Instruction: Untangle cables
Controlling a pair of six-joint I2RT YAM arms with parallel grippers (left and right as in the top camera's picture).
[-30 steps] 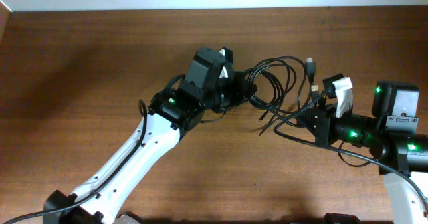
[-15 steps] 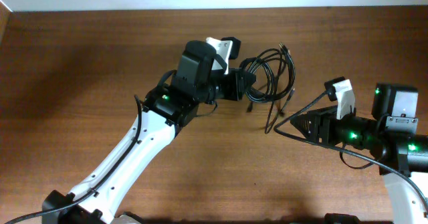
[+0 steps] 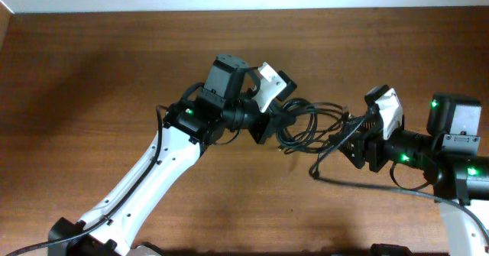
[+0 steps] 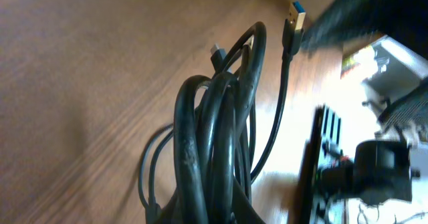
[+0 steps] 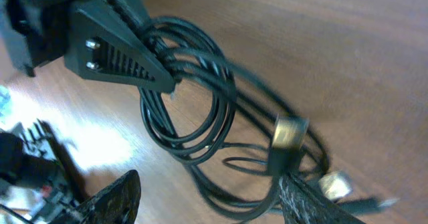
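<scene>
Where the left arm (image 3: 153, 176) slants up from the lower left corner over the brown wooden table (image 3: 84, 72), the left gripper (image 3: 275, 120) at its end is clamped tight on the cables (image 3: 309, 126), pinching several black strands together at the left edge of the bunch. From that grip the cables spread rightward in loose overlapping loops near the middle of the table. A blue-tipped plug (image 4: 295, 15) sticks out past the loops. Farther right, the right gripper (image 5: 207, 184) faces the right end of the bunch with its jaws standing wide apart. Strands run across in front of the gap, and a silver plug (image 5: 289, 132) lies just beside one finger (image 5: 314, 207). Whether that finger touches any strand I cannot tell.
</scene>
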